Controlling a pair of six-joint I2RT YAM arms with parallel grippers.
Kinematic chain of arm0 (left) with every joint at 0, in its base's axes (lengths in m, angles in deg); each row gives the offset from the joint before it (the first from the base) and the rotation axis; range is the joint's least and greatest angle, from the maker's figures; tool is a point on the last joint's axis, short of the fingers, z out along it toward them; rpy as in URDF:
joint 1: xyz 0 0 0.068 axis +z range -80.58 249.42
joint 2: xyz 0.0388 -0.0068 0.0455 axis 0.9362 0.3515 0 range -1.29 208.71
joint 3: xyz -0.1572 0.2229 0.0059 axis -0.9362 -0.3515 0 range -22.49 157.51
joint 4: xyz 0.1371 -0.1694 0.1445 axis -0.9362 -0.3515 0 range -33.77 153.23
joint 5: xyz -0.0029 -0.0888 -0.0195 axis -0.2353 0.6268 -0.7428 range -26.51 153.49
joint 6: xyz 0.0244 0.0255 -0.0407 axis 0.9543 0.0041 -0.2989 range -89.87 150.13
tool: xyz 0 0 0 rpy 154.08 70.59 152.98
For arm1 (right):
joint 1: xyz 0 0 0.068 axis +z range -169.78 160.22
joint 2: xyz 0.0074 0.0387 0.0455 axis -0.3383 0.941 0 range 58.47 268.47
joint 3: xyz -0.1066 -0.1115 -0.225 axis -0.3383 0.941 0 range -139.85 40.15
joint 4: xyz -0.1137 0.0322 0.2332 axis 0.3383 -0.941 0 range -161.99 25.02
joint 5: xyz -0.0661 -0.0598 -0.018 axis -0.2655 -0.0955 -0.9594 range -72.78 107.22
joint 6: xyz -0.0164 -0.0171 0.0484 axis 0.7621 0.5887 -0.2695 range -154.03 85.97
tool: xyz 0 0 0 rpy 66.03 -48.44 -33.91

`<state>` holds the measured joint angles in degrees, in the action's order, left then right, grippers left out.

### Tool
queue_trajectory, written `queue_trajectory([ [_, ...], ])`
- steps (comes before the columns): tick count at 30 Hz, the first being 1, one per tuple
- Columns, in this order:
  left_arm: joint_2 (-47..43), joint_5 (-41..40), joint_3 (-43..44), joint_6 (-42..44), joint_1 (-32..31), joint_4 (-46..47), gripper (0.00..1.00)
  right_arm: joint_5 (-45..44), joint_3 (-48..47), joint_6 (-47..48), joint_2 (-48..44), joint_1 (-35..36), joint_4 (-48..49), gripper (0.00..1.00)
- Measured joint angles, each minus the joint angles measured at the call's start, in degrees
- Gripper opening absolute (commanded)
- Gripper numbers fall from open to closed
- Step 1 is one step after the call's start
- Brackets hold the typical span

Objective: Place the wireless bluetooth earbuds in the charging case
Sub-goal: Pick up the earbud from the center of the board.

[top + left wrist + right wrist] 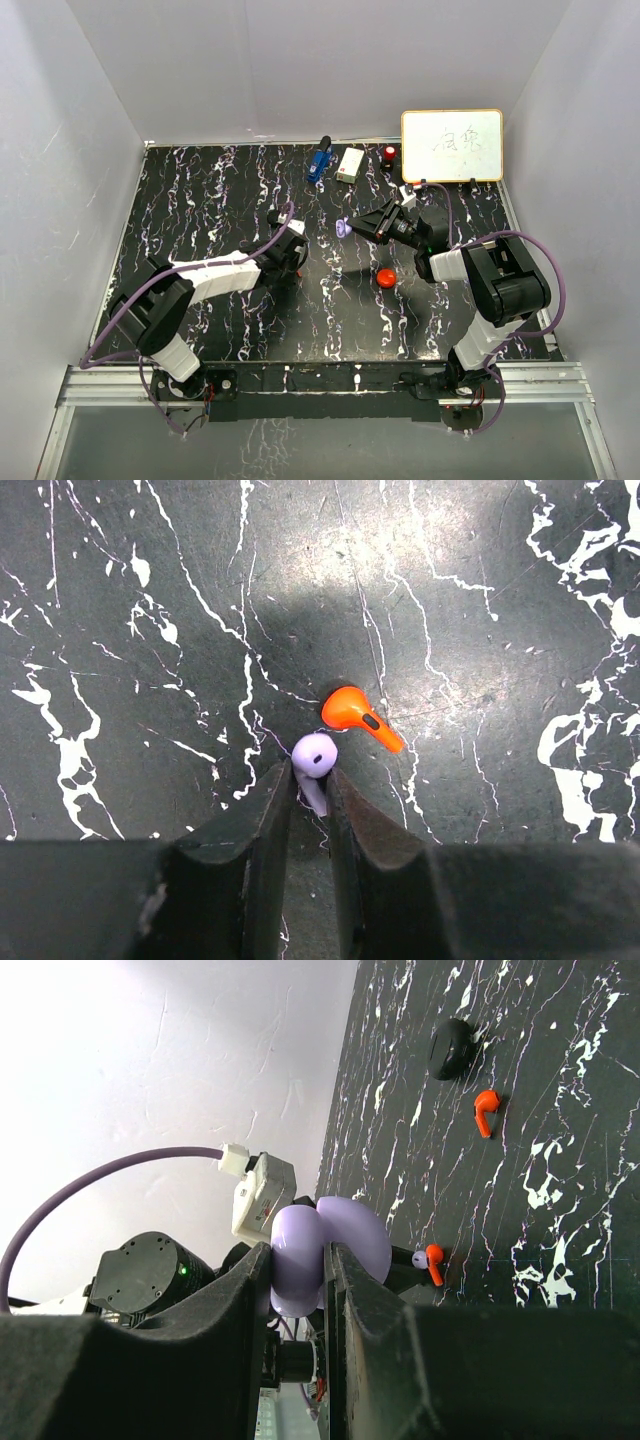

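**Left gripper (309,776) around purple bud (314,752); right gripper (298,1252) holds case (335,1235)**
Left jaws are around the bud's stem at their tips, with an orange bud (352,710) just beyond them. Right jaws are clamped on the purple case, which looks open. The pick-up seems to be under way; next, the bud would need gripping, lifting and lining up stem-first with a case socket.

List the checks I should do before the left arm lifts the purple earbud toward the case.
1. Left jaws shut on the purple earbud, at its stem: not yet.
2. Orange earbud apart from the purple one: cannot tell, they lie very close.
3. Right jaws shut on the purple case: ok.
4. Case open, sockets free: cannot tell.
5. Red case off the line between both arms: ok.
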<state>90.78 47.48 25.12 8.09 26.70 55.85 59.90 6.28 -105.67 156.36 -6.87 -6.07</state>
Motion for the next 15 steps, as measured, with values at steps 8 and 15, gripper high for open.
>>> queue_trajectory([
  [8, 0.48, -0.15, 0.68, 0.46, -0.15, -0.24, 0.17, 0.00, 0.00, 0.00, 0.00, 0.00, -0.02, 0.00],
  [15, 1.07, -1.03, 1.49, 0.72, -0.13, -1.03, 0.43, 0.02, 0.00, 0.00, 0.00, 0.00, -0.02, 0.00],
])
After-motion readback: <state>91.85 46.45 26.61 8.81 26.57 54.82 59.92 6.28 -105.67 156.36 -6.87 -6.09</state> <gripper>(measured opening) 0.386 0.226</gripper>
